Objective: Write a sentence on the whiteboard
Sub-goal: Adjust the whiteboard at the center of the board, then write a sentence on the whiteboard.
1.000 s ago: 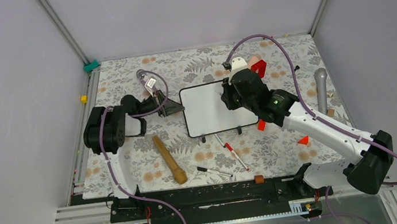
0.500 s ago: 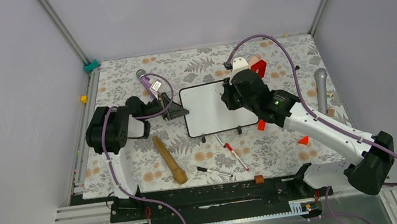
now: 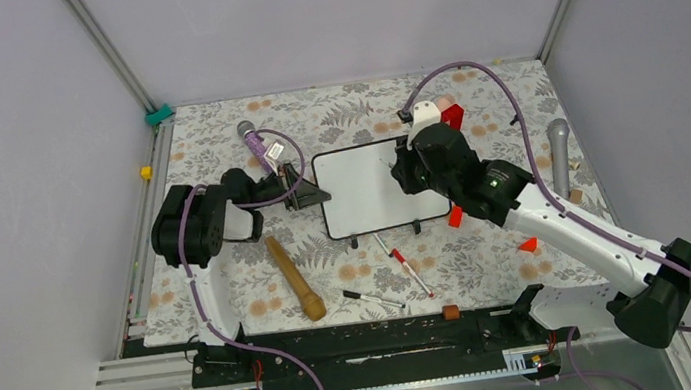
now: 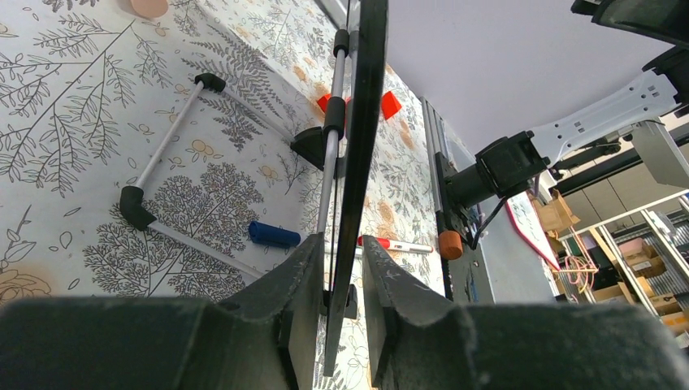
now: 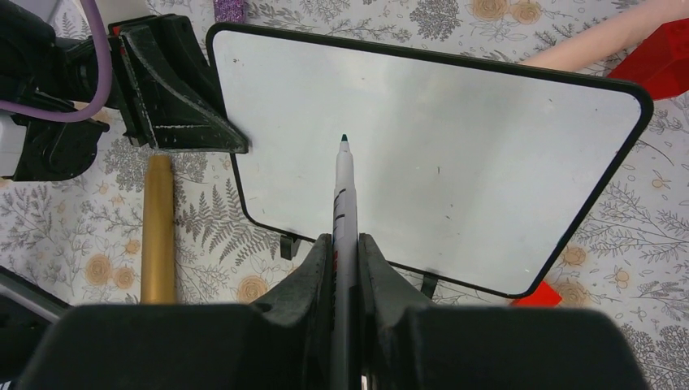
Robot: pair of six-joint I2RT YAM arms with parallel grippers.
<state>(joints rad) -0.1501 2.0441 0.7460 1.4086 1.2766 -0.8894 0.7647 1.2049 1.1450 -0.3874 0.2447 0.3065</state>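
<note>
Nothing written yet: the whiteboard [image 3: 366, 192] stands blank mid-table
Right gripper [image 5: 345, 244], at the board's 3 o'clock, is clamped on a marker [image 5: 344, 195], tip over the white face; left gripper [image 4: 341, 244] straddles its 9 o'clock edge, firmly or not I cannot tell; the whole sentence remains

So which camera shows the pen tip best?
The right wrist view: the pen, pinched in the right gripper, points its dark tip over the blank whiteboard. From the top view its tip looks tiny. The left wrist view shows the whiteboard edge-on, not this pen.
</note>
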